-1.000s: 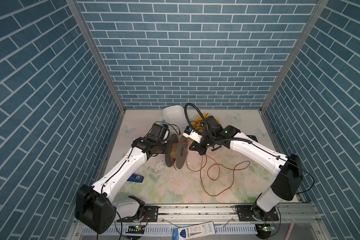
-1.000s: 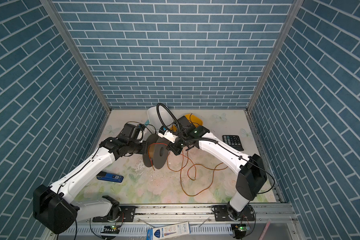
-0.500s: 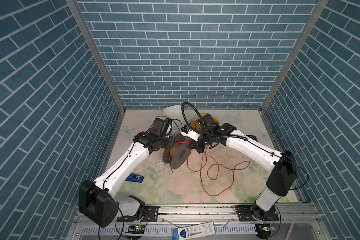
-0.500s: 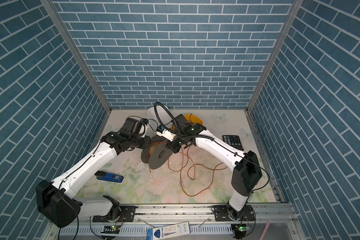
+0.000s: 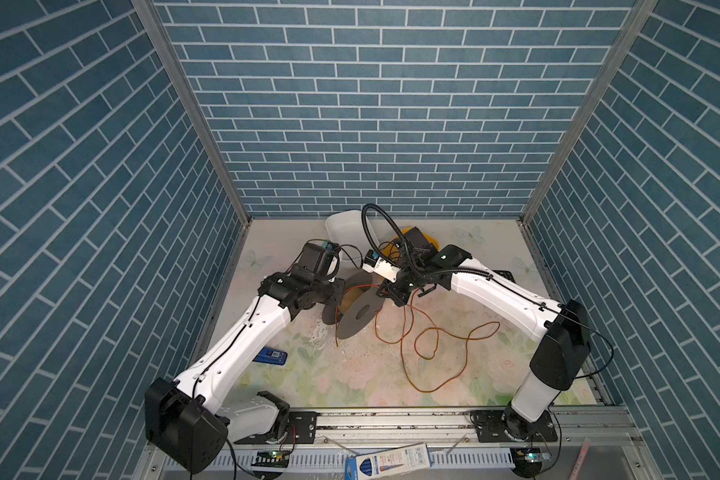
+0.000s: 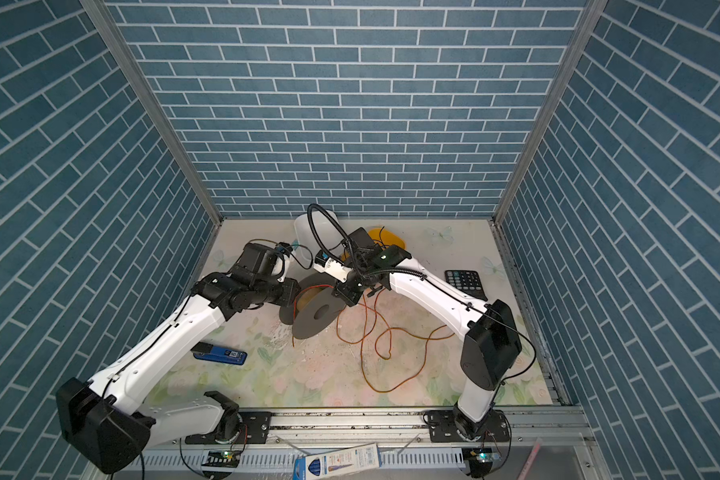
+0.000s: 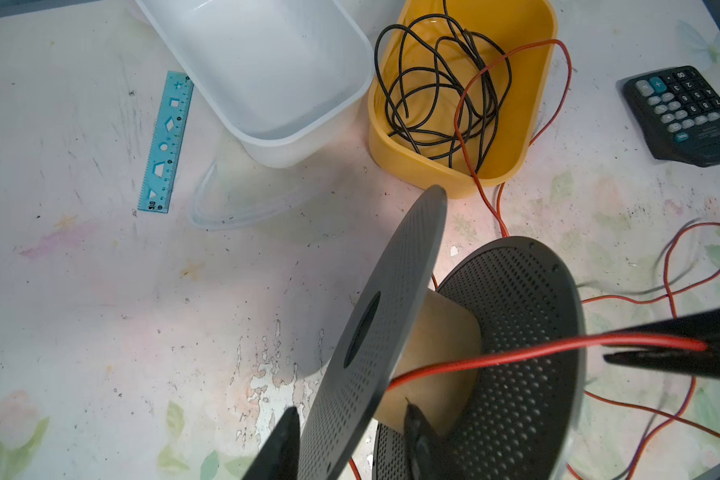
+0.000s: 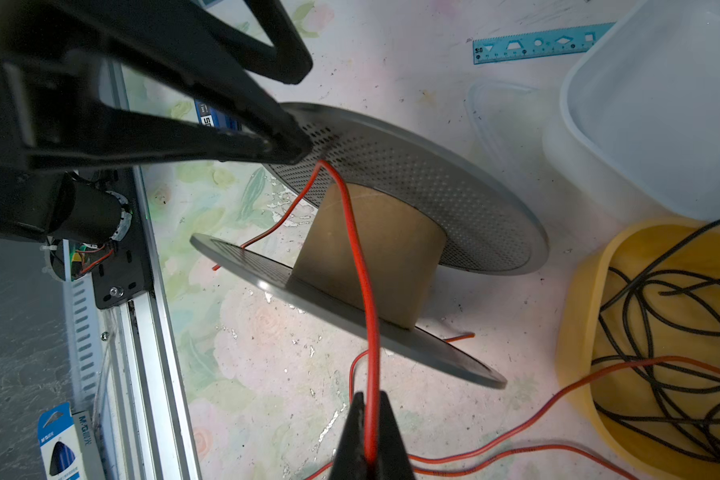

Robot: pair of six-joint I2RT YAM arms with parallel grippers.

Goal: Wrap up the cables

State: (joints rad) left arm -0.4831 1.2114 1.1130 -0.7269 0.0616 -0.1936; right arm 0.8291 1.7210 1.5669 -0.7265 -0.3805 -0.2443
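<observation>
Wrap barely started from where I sit. The grey perforated spool [image 7: 516, 299] lies tilted on the table [image 7: 100, 311], resting on its flange rims, and its cardboard core [image 8: 400, 257] is almost bare: I count one strand of the orange-red cable [image 8: 361, 266] laid across it, not even a full turn that I can see. The cable's short free end pokes out past one flange. From the core the strand runs taut straight into the right fingers [image 8: 350, 449], which are pressed together and pinching the cable just off the spool. The left fingers [image 7: 285, 440] are spread, one either side of the near flange, not clamping it as far as I can tell. The rest of the cable is loose: big loops sprawl on the table on the right arm's side in both top views [image 5: 433, 330], and one stretch trails into the yellow tub [image 7: 425, 166], lying over the black wire [image 7: 433, 83] tangle there. My call: the start is anchored and nearly all the length is left to wind. That tub stretch may snag on the black wire when pulled.
</observation>
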